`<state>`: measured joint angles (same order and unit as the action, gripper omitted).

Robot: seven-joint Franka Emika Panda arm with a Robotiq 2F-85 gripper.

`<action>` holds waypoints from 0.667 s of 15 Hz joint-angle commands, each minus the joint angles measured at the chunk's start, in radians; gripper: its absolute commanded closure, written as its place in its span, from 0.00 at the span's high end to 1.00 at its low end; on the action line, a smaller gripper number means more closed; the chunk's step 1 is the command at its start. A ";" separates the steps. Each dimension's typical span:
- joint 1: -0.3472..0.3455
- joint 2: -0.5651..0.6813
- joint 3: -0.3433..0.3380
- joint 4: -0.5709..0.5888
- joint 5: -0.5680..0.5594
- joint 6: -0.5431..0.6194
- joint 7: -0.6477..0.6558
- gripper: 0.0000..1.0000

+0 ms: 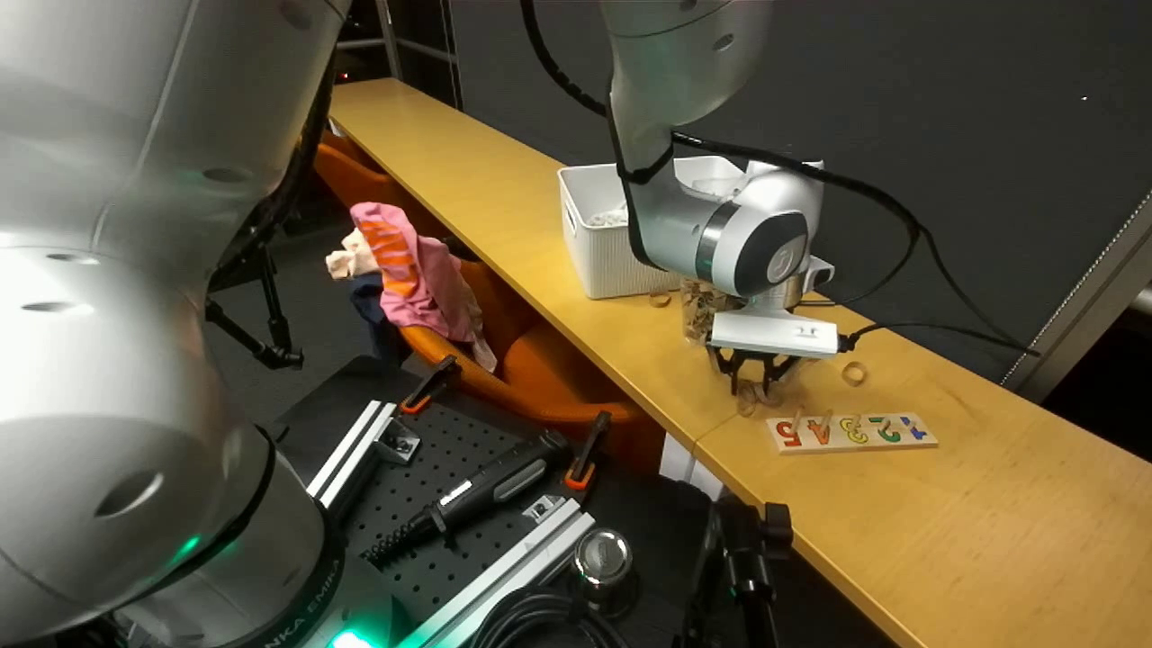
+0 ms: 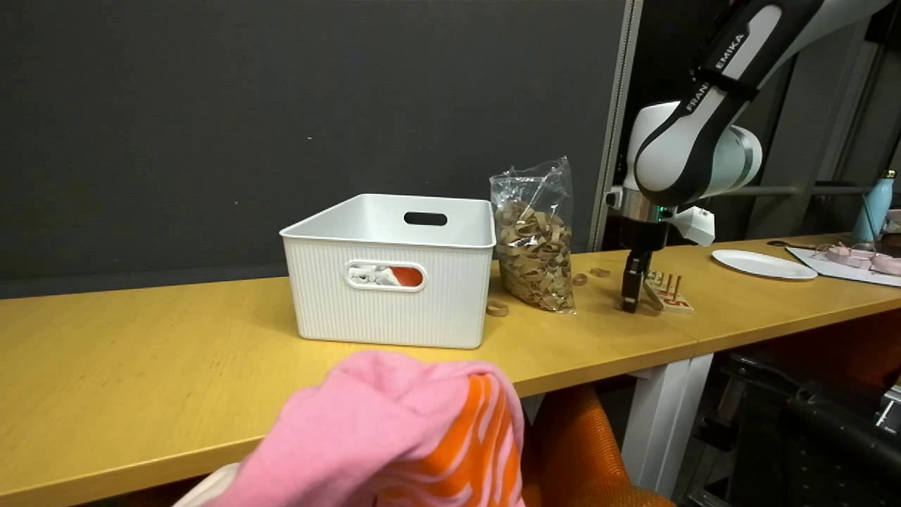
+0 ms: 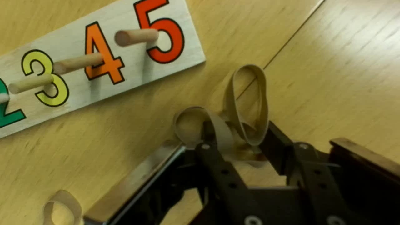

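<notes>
The jaws stand spread among tan, looped, flat rubber bands [image 3: 222, 132], probably light and springy; pinch one side.

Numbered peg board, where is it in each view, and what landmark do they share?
In an exterior view: peg board, lower right.
In an exterior view: peg board, right, around mid-height.
Wrist view: peg board, upper left.
Shared landmark: end effector, close by throughout.
</notes>
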<state>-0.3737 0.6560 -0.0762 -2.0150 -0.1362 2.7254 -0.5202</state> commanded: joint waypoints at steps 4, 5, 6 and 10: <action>0.017 -0.013 -0.017 0.002 -0.025 -0.009 0.021 0.00; 0.018 -0.017 -0.020 0.001 -0.025 -0.008 0.023 0.00; 0.018 -0.024 -0.022 -0.002 -0.025 -0.008 0.024 0.01; 0.017 -0.073 -0.031 -0.018 -0.022 -0.006 0.033 0.01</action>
<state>-0.3637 0.6408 -0.0916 -2.0107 -0.1363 2.7268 -0.5116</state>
